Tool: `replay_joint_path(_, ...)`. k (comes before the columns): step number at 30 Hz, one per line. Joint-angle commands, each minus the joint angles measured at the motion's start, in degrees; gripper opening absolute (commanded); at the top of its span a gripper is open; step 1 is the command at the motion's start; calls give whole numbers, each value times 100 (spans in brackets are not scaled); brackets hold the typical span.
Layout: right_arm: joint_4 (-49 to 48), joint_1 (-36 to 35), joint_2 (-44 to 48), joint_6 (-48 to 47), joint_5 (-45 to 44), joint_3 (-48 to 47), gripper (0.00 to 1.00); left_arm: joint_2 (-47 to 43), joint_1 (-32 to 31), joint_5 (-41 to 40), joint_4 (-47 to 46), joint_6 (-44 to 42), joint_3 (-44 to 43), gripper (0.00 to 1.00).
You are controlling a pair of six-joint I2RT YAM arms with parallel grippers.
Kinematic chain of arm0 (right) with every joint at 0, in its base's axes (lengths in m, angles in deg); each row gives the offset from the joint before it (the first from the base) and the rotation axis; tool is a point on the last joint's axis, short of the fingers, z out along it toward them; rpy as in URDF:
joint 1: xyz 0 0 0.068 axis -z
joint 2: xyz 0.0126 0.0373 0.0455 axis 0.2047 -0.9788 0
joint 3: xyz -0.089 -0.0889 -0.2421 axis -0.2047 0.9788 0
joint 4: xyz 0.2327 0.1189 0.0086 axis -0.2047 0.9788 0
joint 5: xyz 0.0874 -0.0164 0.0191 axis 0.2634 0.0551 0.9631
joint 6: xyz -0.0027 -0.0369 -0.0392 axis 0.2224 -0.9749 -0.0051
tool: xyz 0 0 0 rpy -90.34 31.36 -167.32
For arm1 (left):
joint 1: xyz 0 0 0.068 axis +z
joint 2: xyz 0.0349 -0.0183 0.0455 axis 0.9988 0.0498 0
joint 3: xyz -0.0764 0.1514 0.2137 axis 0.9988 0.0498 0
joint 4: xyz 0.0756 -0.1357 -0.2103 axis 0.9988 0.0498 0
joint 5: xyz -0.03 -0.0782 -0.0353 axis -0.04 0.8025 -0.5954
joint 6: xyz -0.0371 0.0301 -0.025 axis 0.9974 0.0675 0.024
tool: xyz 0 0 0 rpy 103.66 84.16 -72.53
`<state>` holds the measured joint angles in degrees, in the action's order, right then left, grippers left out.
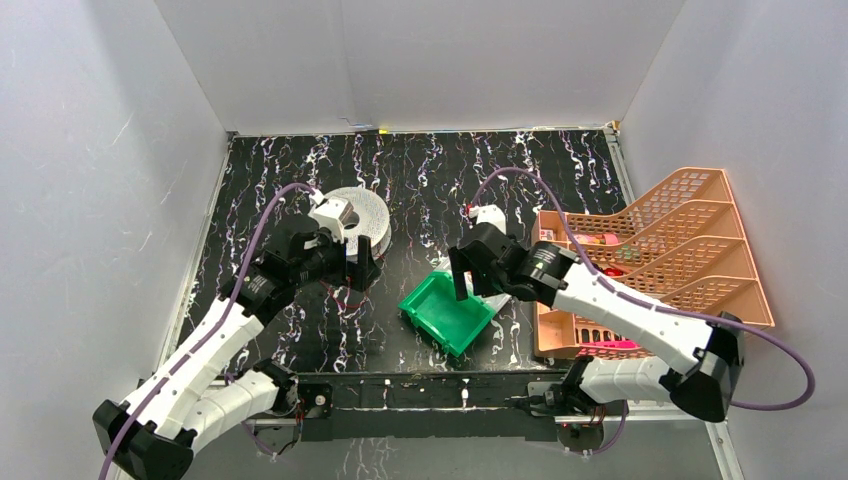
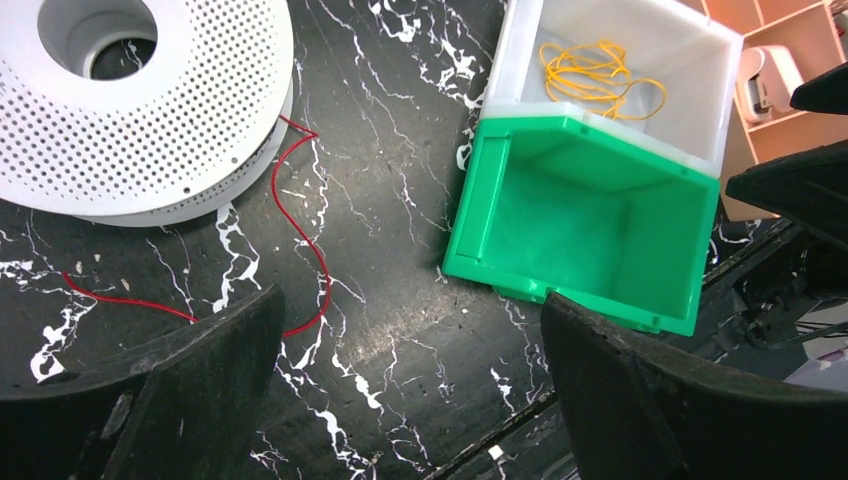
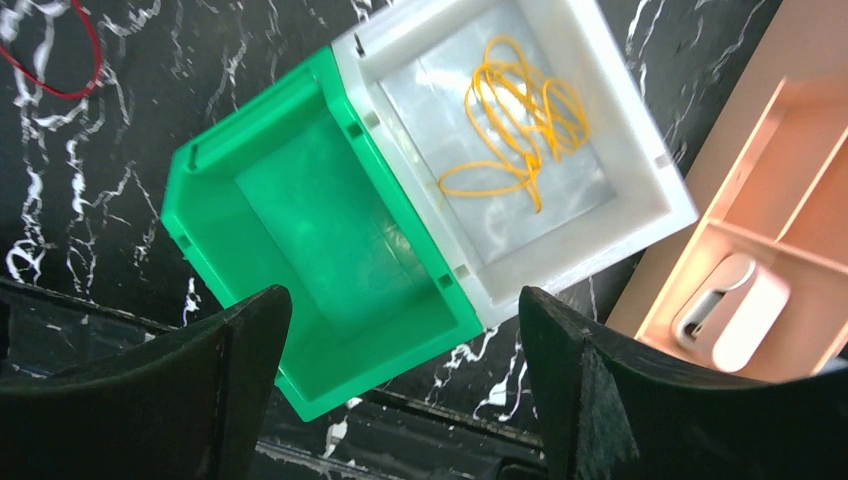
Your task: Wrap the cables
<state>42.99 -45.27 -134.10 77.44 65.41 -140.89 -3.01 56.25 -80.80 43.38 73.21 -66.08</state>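
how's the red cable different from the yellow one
The red cable lies on the table by the spool, one end reaching it; the yellow cable sits in the white bin. The red cable snakes in open curves; the yellow cable is bunched in tangled loops. Both are very thin.

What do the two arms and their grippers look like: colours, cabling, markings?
Left arm and right arm match: white shells on the long links, black joint housings, a thick purple cable looping along each. Left gripper and right gripper have broad matte black fingers. No markings are legible.
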Motion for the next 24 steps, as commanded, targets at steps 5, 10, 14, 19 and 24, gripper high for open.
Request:
replay_joint_path(5, 0, 4, -467, 810, 88, 43, 83, -322, 15, 172, -294, -71, 499, 98)
replay_joint_path(10, -188, 20, -942, 518, -198, 10, 80, -385, 19, 211, -253, -125, 527, 98)
replay_joint_path(14, -460, 31, -1245, -167, -87, -66, 77, -471, 18, 262, -248, -119, 556, 98)
replay_joint_path(19, -839, 258, -1447, -1055, 207, -14, 69, -547, 16, 305, -256, -108, 576, 98)
replay_joint_path(24, -1261, 736, -1637, -1767, 1113, 76, 57, -581, 16, 322, -247, -108, 575, 98)
